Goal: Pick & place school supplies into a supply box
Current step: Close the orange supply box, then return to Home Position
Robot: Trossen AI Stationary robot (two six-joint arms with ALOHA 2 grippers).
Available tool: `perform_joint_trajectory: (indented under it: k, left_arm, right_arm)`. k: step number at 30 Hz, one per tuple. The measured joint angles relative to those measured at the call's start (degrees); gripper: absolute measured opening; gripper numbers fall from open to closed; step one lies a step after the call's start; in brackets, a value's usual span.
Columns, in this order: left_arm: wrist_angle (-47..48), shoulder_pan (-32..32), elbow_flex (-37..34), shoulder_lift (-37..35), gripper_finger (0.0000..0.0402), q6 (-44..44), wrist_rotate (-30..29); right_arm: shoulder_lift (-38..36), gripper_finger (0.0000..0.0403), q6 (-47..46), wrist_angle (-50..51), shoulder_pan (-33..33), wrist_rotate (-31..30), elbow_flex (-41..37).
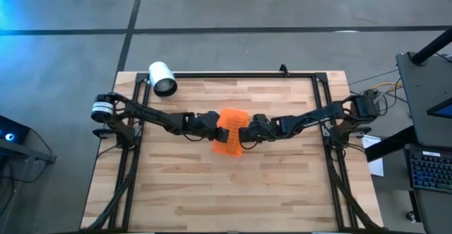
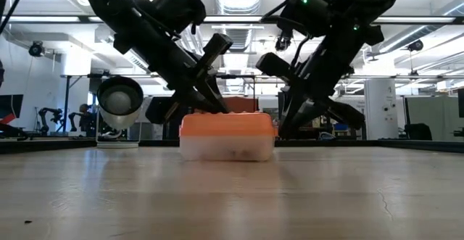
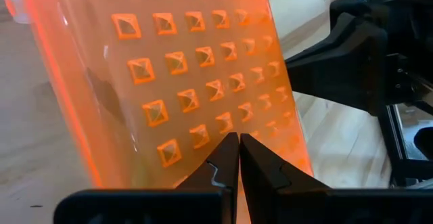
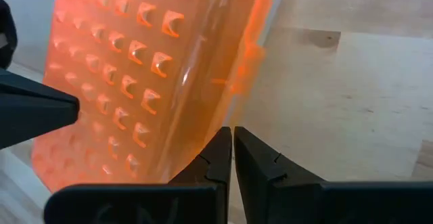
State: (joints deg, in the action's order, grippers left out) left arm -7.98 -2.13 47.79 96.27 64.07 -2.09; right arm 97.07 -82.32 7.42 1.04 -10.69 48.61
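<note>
Box (image 1: 229,132) sits mid-surface (image 1: 233,191), lid on, with left gripper (image 1: 212,123) and right gripper (image 1: 248,136) pressed at opposite sides, both sets of fingers (image 3: 226,160) closed together on nothing. Low view alone shows the clear tray (image 2: 227,149) under the lid; white cylinder (image 1: 162,78) lies well away from the box.

- Both arms are dark, near black, built from jointed segments with chunky housings.
- The left arm's elbow (image 1: 103,109) wears a pale silver-grey band.
- Left gripper (image 3: 238,158): matte black fingers with notched, stepped inner edges.
- Right gripper (image 4: 232,153): same black, notched fingers.
- Thin cables trail by the right arm's base (image 1: 367,105).
</note>
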Motion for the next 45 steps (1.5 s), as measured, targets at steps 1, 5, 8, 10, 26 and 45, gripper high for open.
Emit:
perform_joint_trajectory:
  k: [1,5,8,10,26,45]
  left_arm:
    - [0.04,0.0,-0.02,-0.09,0.0002,-0.01,-0.01]
    - [0.03,0.0,-0.04,-1.06,0.0002,-0.33,0.06]
    - [0.52,-0.07,-0.11,-2.31,0.0002,-0.64,-0.12]
    - [1.38,-0.07,-0.34,-3.65,0.0002,-1.33,-0.47]
    - [4.28,-0.07,-0.28,-24.07,0.0002,-15.88,-3.85]
    - [33.74,2.64,-0.26,-44.26,0.0002,-19.89,0.92]
  right_arm:
    - [0.08,0.0013,0.32,0.24,-0.16,0.05,0.04]
    - [0.43,0.0013,1.76,2.73,-0.39,0.24,-0.18]
    - [-1.28,0.0013,1.55,6.02,-0.33,-1.29,-0.13]
    - [-2.79,0.0013,1.52,9.04,-0.16,-2.8,-0.07]
    - [-21.69,0.0013,18.84,12.85,-0.07,-16.02,-0.07]
    - [-40.07,0.0013,35.02,12.69,0.39,-20.6,-0.07]
